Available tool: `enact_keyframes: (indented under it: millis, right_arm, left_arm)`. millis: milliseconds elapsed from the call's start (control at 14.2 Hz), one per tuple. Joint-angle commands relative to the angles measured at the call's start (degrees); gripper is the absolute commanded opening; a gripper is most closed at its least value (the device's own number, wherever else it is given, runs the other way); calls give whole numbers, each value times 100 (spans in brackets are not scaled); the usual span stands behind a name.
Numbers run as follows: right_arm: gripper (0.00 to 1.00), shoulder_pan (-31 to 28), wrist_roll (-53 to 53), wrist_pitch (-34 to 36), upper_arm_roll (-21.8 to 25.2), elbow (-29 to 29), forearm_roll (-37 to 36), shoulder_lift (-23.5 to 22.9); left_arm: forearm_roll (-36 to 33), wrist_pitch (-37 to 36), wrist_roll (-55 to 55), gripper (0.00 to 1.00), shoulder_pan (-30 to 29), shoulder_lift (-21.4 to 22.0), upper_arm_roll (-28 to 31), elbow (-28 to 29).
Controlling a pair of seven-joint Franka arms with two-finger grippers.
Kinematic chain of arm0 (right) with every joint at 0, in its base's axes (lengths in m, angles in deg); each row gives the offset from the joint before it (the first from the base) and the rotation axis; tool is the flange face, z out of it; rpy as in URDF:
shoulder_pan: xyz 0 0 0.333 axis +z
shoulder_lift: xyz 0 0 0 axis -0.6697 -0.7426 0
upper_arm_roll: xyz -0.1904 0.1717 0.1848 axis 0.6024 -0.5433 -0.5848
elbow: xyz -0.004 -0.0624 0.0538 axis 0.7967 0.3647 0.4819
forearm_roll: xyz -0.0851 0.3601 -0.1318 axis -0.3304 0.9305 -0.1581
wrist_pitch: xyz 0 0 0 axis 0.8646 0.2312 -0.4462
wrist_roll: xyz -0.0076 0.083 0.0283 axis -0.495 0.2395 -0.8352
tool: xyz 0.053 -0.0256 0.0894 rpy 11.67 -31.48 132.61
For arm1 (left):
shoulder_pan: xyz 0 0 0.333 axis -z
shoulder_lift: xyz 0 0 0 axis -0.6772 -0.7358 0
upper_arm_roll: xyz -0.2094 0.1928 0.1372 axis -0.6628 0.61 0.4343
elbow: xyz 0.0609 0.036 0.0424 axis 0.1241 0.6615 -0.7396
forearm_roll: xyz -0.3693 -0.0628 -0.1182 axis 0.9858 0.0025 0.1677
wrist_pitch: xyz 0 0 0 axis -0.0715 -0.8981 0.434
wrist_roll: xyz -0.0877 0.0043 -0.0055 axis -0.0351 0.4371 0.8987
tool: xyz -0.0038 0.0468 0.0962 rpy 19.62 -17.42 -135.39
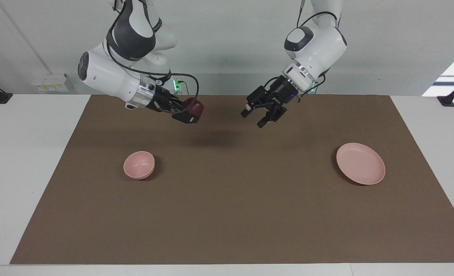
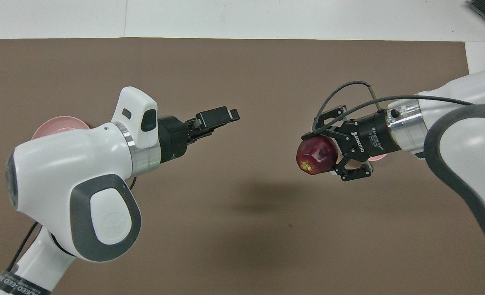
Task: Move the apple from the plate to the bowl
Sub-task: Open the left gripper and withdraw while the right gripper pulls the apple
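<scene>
My right gripper point(image 1: 191, 111) is shut on the dark red apple point(image 1: 194, 107) and holds it in the air over the brown mat. In the overhead view the apple point(image 2: 316, 155) and the right gripper point(image 2: 328, 157) cover most of the small pink bowl point(image 2: 377, 157). In the facing view the bowl point(image 1: 139, 165) sits empty on the mat, lower than the apple. My left gripper point(image 1: 252, 119) hangs open and empty over the middle of the mat, also seen as the left gripper point(image 2: 225, 116). The wide pink plate point(image 1: 360, 163) lies empty toward the left arm's end.
The brown mat point(image 1: 231, 214) covers most of the white table point(image 1: 27, 153). In the overhead view the left arm hides most of the plate point(image 2: 56, 122). Nothing else stands on the mat.
</scene>
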Motion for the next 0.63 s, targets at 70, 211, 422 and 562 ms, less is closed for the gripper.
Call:
enact_keyframes:
  millis: [70,211,422,562]
  right_arm:
    - [0,-211,1361,-88,-38,114,-1339,-54]
    - [0,-387,2170,-333,-38,114,-1771,-177]
    - [0,-475,2911,-737,-38,140,-2677,-292]
    - [0,-484,3201,-1062,-38,219,-3089,-371]
  left_arm:
    - [-1267,-985,-69,100,-565,-176,-36,-415]
    - [-2067,-1731,-60,100,-768,-290,-36,-731]
    - [-3140,-2516,-16,100,-1049,-379,-36,-1048]
    - [-3694,-2823,1,100,-1208,-379,-36,-1198]
